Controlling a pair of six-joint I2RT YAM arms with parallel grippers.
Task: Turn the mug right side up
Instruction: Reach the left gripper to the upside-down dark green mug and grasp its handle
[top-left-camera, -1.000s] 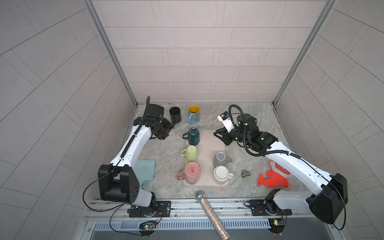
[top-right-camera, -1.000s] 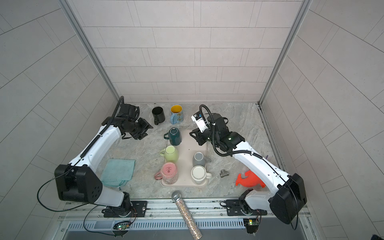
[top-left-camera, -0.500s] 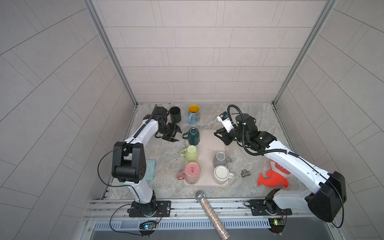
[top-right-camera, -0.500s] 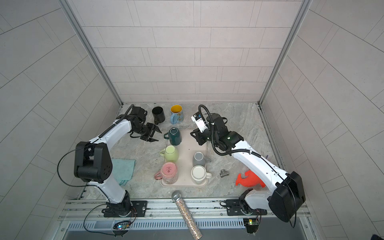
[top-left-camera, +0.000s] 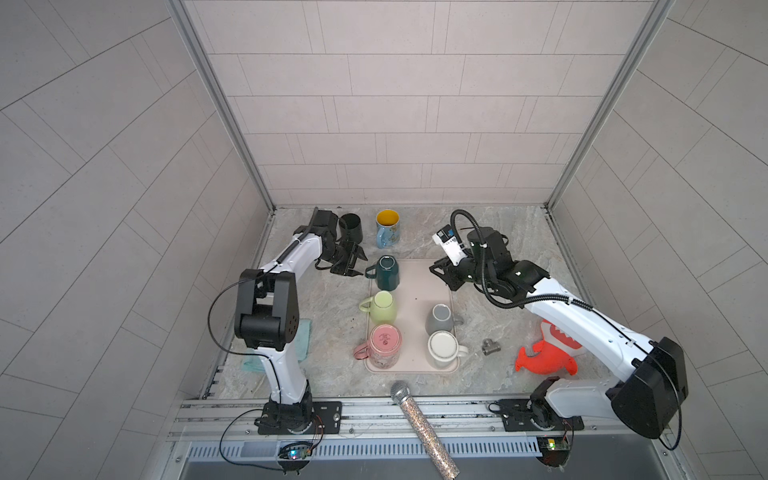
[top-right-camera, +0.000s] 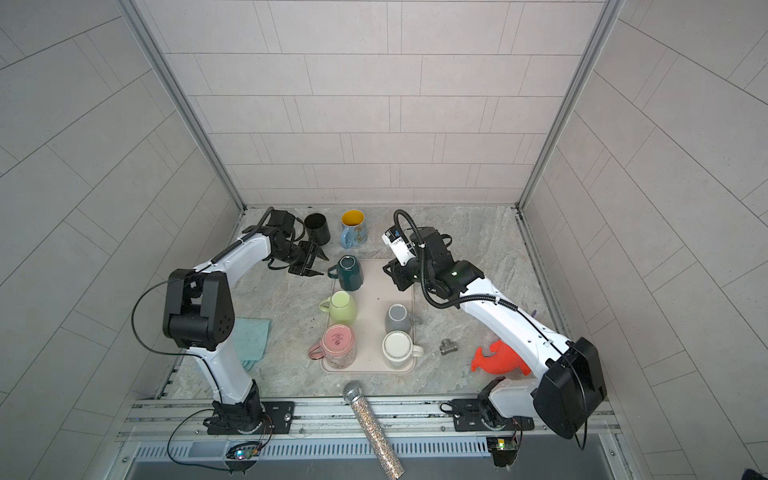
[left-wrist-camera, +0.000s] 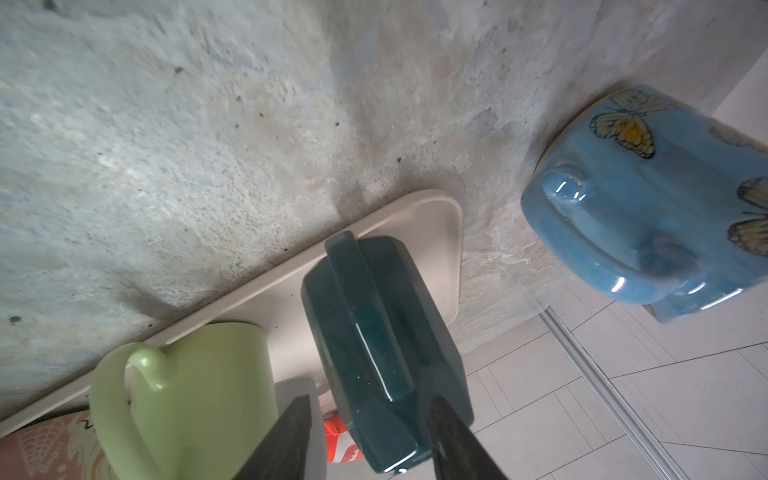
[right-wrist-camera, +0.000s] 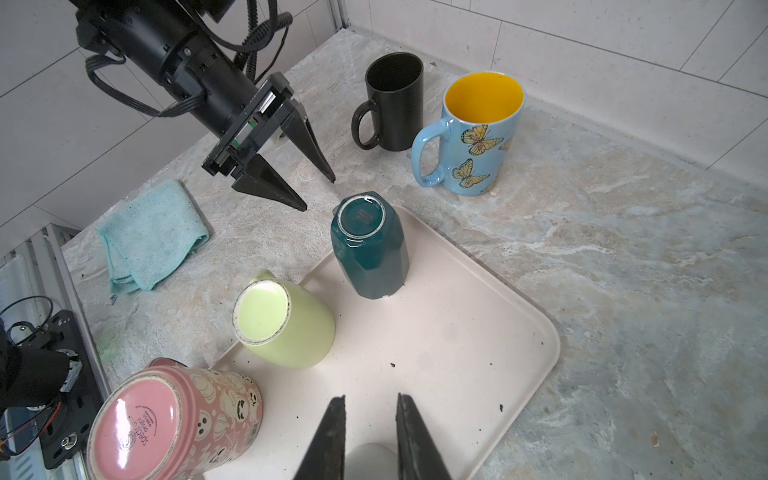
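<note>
Left claw (top-left-camera: 362, 266) neared inverted teal mug (top-left-camera: 387, 272).

1. You are working in a robot test cell, not a lived-in room: pale tiled panels (top-left-camera: 395, 124) close in three sides, held by bare aluminium posts (top-left-camera: 221, 104).
2. Two white arms (top-left-camera: 299, 253) are bolted to a metal rail (top-left-camera: 374, 409) along the front edge, with loose cables and a small lit circuit board (top-left-camera: 293, 451) beneath.
3. The stone-look surface (top-left-camera: 532, 224) carries a staged mix of props: mugs (top-left-camera: 381, 306) on a tray (top-left-camera: 419, 291), a glitter microphone (top-left-camera: 419, 424), a plush shark (top-left-camera: 548, 353), a pipe fitting (top-left-camera: 490, 347) and a cloth (top-right-camera: 251, 336).
</note>
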